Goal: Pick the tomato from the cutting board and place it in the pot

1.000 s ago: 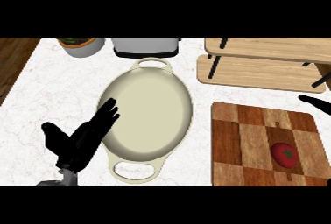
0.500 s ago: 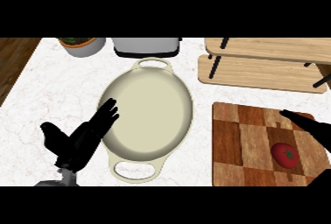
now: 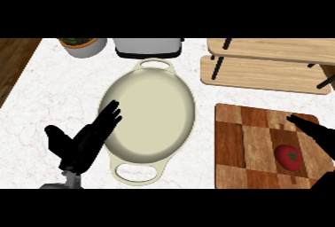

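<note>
White marble counter noted across the whole head view; a strip of dark wood is seen at its far left edge

Cream oval pot is set in the middle of the counter, long axis running away from the viewer, one loop handle at the far end and one at the near end. Nothing is seen inside it

Chequered wooden cutting board is laid to the right of the pot, near it but apart, a band of bare counter between them

A pale wooden rack on black legs is placed beyond the board, at upper right. A grey appliance is found just behind the pot's far handle, cut off by the view's upper limit. A grey plant pot with some green in it is seen left of the appliance

Left hand is held at the pot's left side, fingers straight and spread, fingertips overlapping the pot's left rim; nothing is gripped

Right hand is seen at the right edge over the board's far right part, fingers stretched out straight, nothing held

Tomato, red with a green stem mark, is lying on the right part of the board, just beside and below the right hand's fingers; contact cannot be told. The gap between tomato and pot is crossed only by board and bare counter
</note>
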